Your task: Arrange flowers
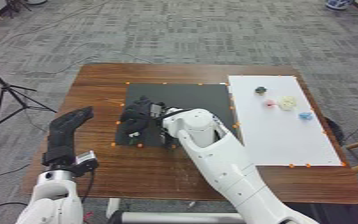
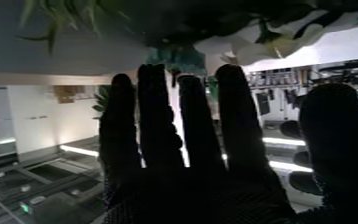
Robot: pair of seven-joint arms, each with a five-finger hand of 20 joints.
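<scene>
In the head view my right hand (image 1: 136, 116) is over the black mat (image 1: 189, 90), with a small white thing (image 1: 134, 134) by it. Its fingers stand straight and spread in the right wrist view, where the hand (image 2: 193, 187) holds nothing; a white flower (image 2: 286, 46), a teal flower (image 2: 177, 59) and green leaves (image 2: 62, 16) show at or beyond the fingertips. Whether they touch, I cannot tell. My left hand (image 1: 63, 132) is open above the table's left side. On the white board lie pink (image 1: 270, 103), cream (image 1: 287, 103) and blue (image 1: 306, 116) flowers.
A small dark object (image 1: 261, 90) rests near the far end of the white board (image 1: 291, 145). Orange markers edge both the mat and the board on the brown table (image 1: 158, 175). A black tripod (image 1: 8, 87) stands on the floor left of the table.
</scene>
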